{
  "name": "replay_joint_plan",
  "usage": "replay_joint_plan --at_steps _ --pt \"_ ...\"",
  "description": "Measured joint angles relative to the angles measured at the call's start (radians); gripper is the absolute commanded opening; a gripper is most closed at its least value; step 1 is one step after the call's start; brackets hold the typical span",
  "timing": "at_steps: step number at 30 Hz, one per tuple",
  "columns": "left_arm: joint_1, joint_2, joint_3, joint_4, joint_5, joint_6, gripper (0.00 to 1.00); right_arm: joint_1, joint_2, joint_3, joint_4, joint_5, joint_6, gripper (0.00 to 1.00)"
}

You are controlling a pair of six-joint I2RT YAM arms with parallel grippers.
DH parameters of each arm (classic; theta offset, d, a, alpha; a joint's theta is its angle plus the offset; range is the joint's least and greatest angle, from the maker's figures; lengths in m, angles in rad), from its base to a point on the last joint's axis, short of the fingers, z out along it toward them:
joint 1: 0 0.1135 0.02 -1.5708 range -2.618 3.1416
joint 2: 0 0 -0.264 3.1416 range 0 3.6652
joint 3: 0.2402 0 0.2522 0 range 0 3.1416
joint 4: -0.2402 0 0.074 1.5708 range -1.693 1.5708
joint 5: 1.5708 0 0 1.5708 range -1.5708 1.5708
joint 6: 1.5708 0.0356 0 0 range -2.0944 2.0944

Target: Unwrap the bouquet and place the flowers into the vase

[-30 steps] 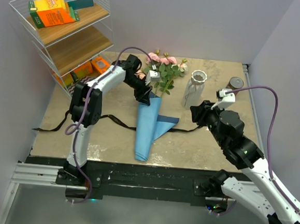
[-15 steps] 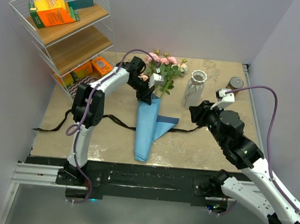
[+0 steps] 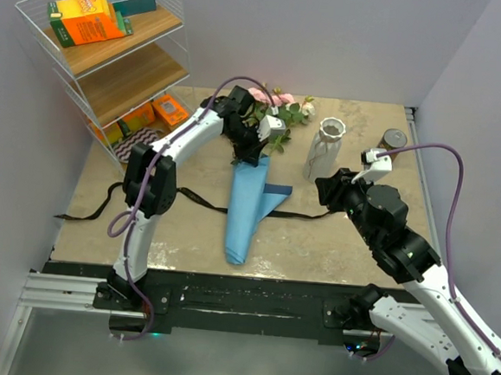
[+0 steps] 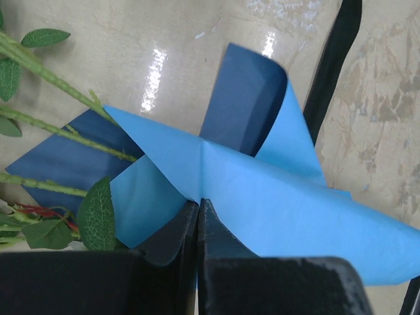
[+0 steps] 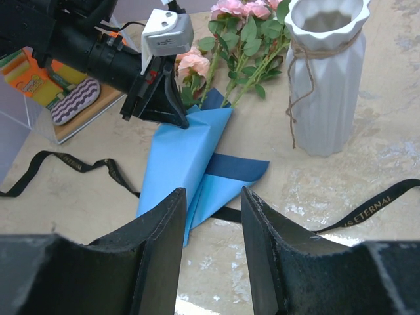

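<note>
**Top view:** the bouquet [image 3: 253,179] lies on the table [image 3: 177,234], its blue paper [image 3: 241,221] cone pointing to 6 o'clock. The flowers [image 3: 278,111] spill out toward 12 o'clock. The left gripper [image 3: 252,150] sits at the cone's wide upper edge, just below the leaves. The vase [image 3: 325,150] stands upright at 3 o'clock from that gripper, apart from the paper. The right gripper [image 3: 322,191] hangs near the vase's base, at about 6 o'clock from it. A black ribbon [image 3: 193,200] runs across the table under the cone.

**Left wrist view:** the 2 jaws are pressed together on a fold of the blue paper. The sheet fans out from the pinch toward 12 and 3 o'clock. Green stems and leaves lie at 9 o'clock, and the ribbon runs at 1 o'clock.

**Right wrist view:** the jaws stand parted with nothing between them. The paper cone lies on the table beyond the gap at 12 o'clock, the vase at 1 o'clock. The left gripper meets the paper's top edge at 11 o'clock.
</note>
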Motion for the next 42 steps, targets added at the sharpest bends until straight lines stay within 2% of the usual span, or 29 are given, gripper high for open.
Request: replay_joint_plan --at_steps 4,9,10,11,13,14,17,18,22,25,30,36,37,42 --pt "-0.050 -0.035 0.008 -0.003 -0.032 -0.058 0.11 0.000 -0.003 0.000 -0.001 -0.002 0.000 0.43" --pt "-0.082 -0.085 0.016 -0.001 -0.023 -0.138 0.12 0.000 -0.023 0.000 -0.001 -0.005 0.002 0.43" --pt "-0.085 -0.089 0.024 -0.003 -0.019 -0.153 0.18 0.000 -0.024 0.000 -0.001 -0.008 0.002 0.43" --pt "-0.085 -0.089 0.040 -0.003 -0.011 -0.172 0.41 0.000 -0.025 0.000 -0.002 -0.011 0.002 0.44" --pt "-0.084 -0.091 0.067 0.004 0.003 -0.199 0.52 0.000 -0.025 0.000 -0.002 -0.012 0.003 0.45" --pt "-0.084 -0.096 0.073 0.009 0.008 -0.221 0.67 0.000 -0.025 0.000 -0.002 -0.013 0.003 0.45" --pt "-0.084 -0.121 0.060 0.025 0.011 -0.253 0.96 0.000 -0.025 0.000 -0.002 -0.014 0.003 0.47" --pt "-0.081 -0.137 0.040 0.037 0.011 -0.261 0.99 0.000 -0.025 0.000 -0.002 -0.014 0.003 0.47" --pt "-0.054 -0.219 -0.106 0.079 0.055 -0.245 0.99 0.000 -0.026 -0.006 -0.001 -0.018 0.003 0.47" --pt "0.018 -0.237 -0.183 0.070 0.137 -0.171 0.98 0.000 -0.026 -0.019 -0.004 -0.019 0.003 0.46" --pt "0.135 -0.188 -0.199 0.010 0.208 -0.016 0.94 0.000 -0.027 -0.031 -0.002 -0.020 0.003 0.45" --pt "0.145 -0.112 -0.201 0.006 0.232 0.086 0.89 0.000 -0.023 -0.035 0.004 -0.027 0.003 0.45" --pt "0.143 -0.107 -0.201 0.007 0.236 0.097 0.88 0.000 -0.019 -0.035 0.005 -0.027 0.003 0.45" --pt "0.137 -0.093 -0.201 -0.006 0.263 0.161 0.68 0.000 -0.009 -0.035 0.005 -0.043 0.003 0.45"
